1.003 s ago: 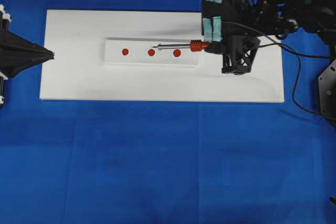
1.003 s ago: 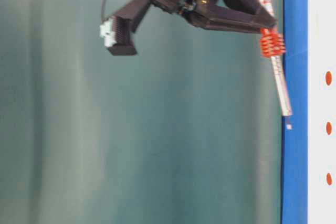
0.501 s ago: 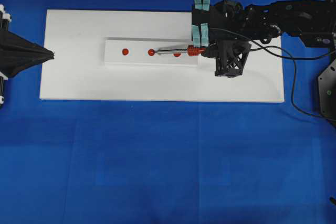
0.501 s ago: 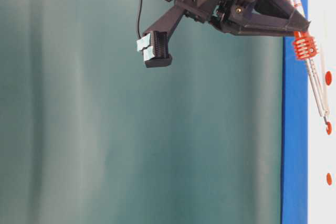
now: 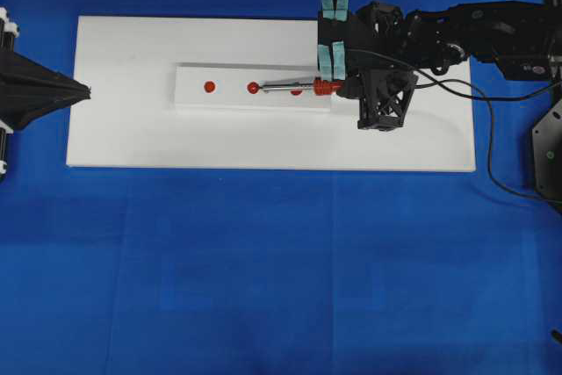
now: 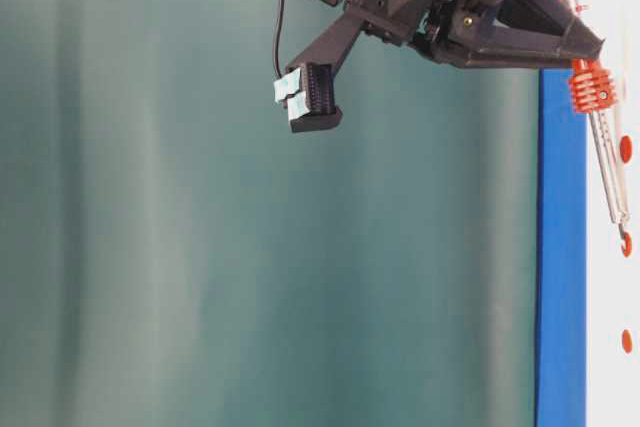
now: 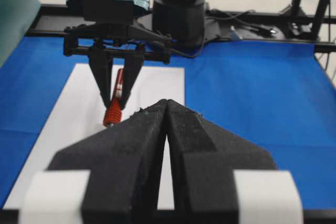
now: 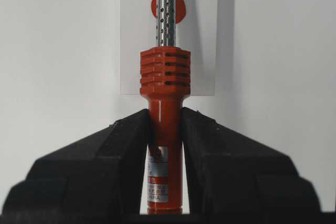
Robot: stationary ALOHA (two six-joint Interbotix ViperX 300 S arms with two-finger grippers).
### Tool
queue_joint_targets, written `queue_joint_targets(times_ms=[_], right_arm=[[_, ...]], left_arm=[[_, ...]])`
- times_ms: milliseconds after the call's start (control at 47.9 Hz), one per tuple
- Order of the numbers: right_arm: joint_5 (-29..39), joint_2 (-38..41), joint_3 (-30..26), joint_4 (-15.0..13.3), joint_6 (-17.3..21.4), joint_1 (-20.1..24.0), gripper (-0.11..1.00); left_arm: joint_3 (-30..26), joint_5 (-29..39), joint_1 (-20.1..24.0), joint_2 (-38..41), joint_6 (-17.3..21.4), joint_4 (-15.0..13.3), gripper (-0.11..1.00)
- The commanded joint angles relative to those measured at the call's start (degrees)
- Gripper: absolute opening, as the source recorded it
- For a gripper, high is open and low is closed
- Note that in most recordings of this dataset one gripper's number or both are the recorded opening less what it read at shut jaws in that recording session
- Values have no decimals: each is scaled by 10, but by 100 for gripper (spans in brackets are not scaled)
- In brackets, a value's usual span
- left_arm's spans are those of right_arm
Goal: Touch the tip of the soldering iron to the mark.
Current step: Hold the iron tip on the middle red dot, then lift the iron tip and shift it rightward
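The soldering iron (image 5: 299, 88) lies almost level over a white strip (image 5: 193, 99) bearing three red marks. Its silver tip meets the middle mark (image 5: 252, 88), and in the table-level view the tip sits at that mark (image 6: 626, 245). My right gripper (image 5: 344, 86) is shut on the red-orange handle (image 8: 165, 129), just behind the ribbed collar (image 8: 165, 72). The shaft crosses over the right mark (image 8: 180, 9). The left mark (image 5: 209, 87) is uncovered. My left gripper (image 5: 86, 90) is shut and empty at the board's left edge, pointing along it (image 7: 166, 104).
The strip lies on a white board (image 5: 263, 142) on blue cloth. The iron's black cord (image 5: 492, 142) trails from the right gripper off to the right. A dark arm base (image 7: 181, 9) and black rail stand at the board's far end in the left wrist view.
My right gripper moved left and down with the iron, bringing the tip from above the strip onto the middle mark. It has barely shifted in the last half second. The left arm stayed still.
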Motion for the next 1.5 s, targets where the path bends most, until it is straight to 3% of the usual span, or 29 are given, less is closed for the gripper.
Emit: queue_joint_targets(times_ms=[0, 1212, 1483], right_arm=[[-4, -6, -10, -1, -1, -2, 6], [-2, -6, -11, 0, 0, -2, 6], [31, -47, -31, -4, -1, -4, 6]], left_arm=[[-5, -6, 1, 4, 0, 1, 0], [-6, -6, 1, 3, 0, 0, 0], [-6, -6, 1, 3, 0, 0, 0]])
